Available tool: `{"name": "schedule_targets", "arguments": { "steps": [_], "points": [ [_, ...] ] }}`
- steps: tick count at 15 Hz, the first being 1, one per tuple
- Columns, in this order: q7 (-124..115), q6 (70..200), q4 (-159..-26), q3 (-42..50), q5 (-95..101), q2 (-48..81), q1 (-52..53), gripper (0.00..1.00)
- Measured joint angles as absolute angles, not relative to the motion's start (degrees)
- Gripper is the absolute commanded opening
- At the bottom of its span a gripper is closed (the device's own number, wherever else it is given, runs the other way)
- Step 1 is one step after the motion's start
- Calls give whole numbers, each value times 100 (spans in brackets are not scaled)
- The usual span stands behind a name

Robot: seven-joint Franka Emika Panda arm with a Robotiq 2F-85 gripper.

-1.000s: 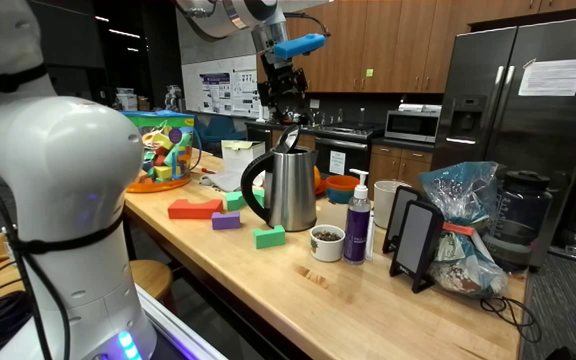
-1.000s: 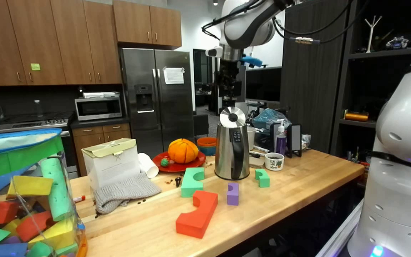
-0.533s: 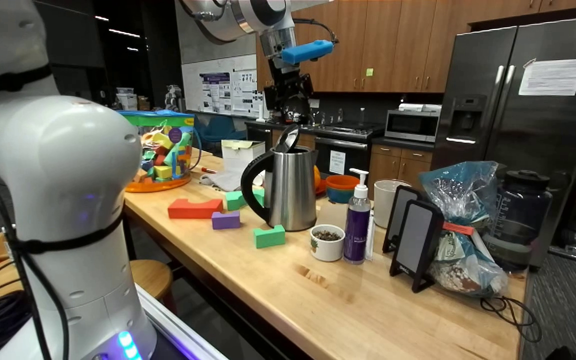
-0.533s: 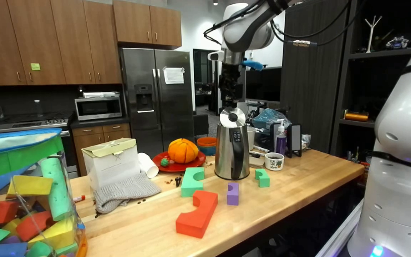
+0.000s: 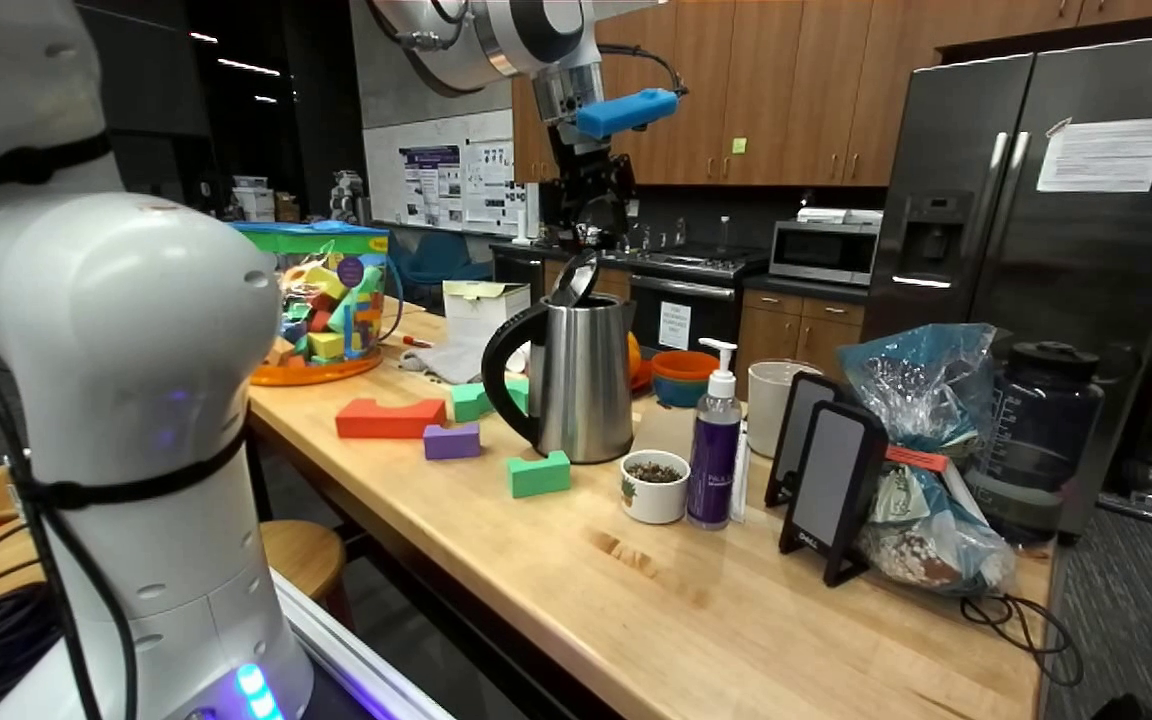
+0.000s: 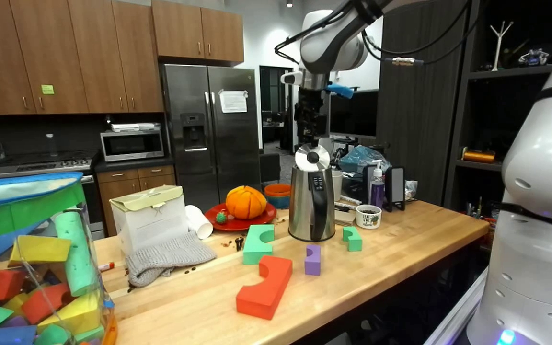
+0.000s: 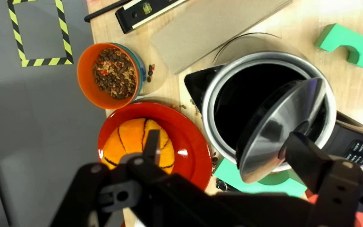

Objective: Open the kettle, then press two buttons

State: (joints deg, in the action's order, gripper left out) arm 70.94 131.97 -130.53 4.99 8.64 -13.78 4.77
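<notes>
Tool (image 7: pixel 223 136) moved lower, kettle (image 5: pixel 586 385) upright beneath, lid (image 6: pixel 304 160) raised

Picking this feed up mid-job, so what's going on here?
The robot's gripper hangs open, holding nothing, above the kettle, which stands upright on the wooden table. The kettle's lid is already up, so the opening part looks done. In the wrist view one side of the gripper overlaps the lid; I can't tell whether they touch. The gripper is not at the button panel atop the handle, and the pictures don't show whether any button has been pressed.
</notes>
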Motion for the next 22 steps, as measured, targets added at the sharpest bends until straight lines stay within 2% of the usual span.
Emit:
{"name": "schedule_targets", "arguments": {
  "steps": [22],
  "points": [
    [7483, 13928, -13036, 546, 426, -853, 305, 100]
  ]
}}
